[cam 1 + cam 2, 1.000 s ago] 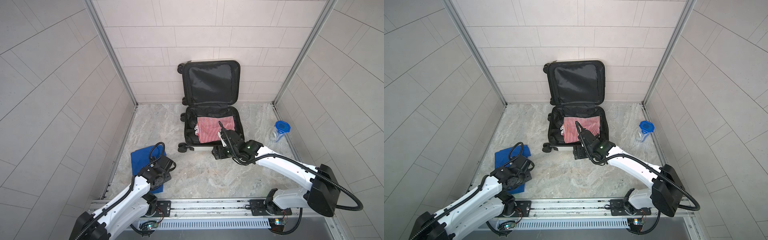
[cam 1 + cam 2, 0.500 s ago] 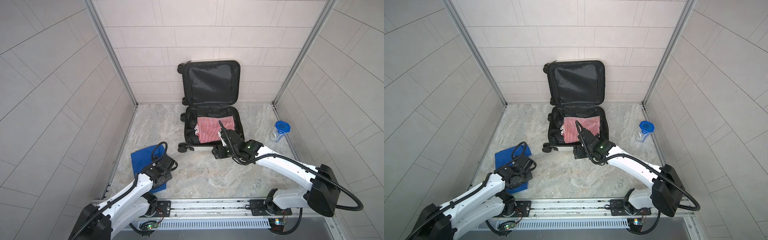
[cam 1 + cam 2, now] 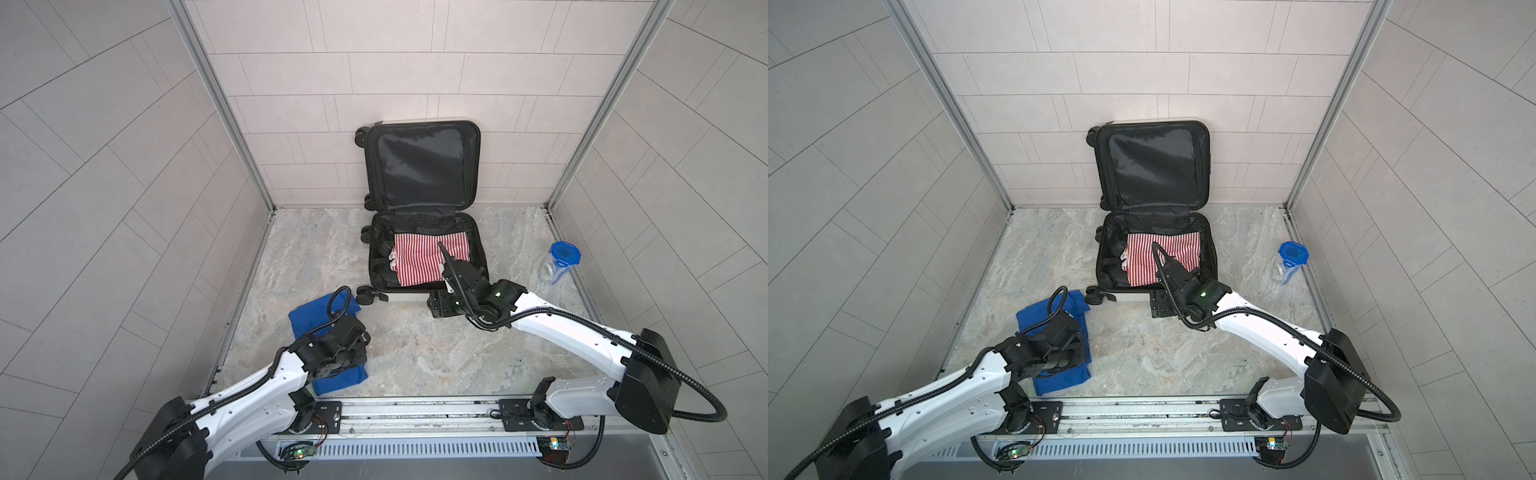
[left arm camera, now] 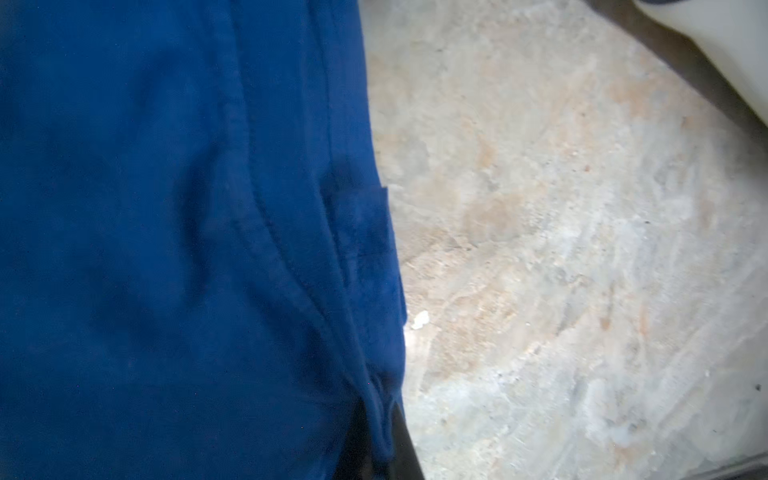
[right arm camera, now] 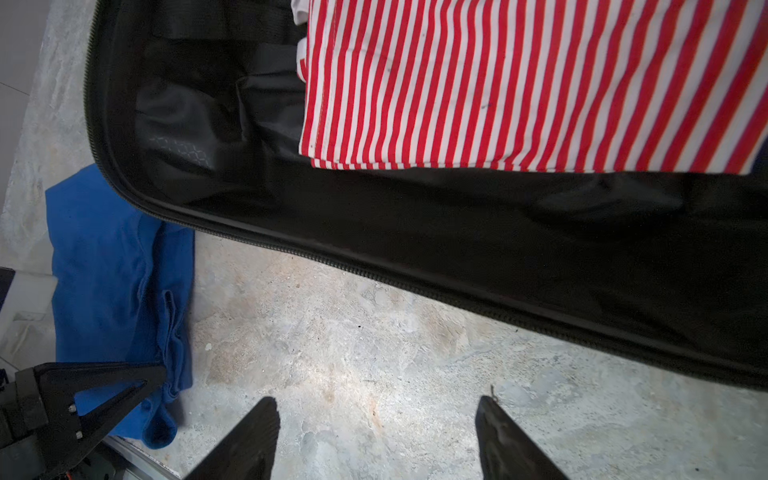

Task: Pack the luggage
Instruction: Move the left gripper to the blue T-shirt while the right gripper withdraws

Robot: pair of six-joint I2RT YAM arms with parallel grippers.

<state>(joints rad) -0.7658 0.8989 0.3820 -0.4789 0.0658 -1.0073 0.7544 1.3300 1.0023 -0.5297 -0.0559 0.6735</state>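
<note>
With the luggage (image 3: 422, 166) lying open against the back wall (image 3: 395, 83) and 1 striped garment (image 3: 419, 259) already inside, the left gripper (image 5: 160, 374) is pinched shut on the blue cloth (image 3: 309, 313), likely to load it next, while the right gripper (image 5: 376, 403) hangs wide and empty by the case's near rim.

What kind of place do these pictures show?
Probably a robot test booth: tiled wall panels on three sides, a stone-look floor, and two robot arms fixed to a rail at the front.
</note>
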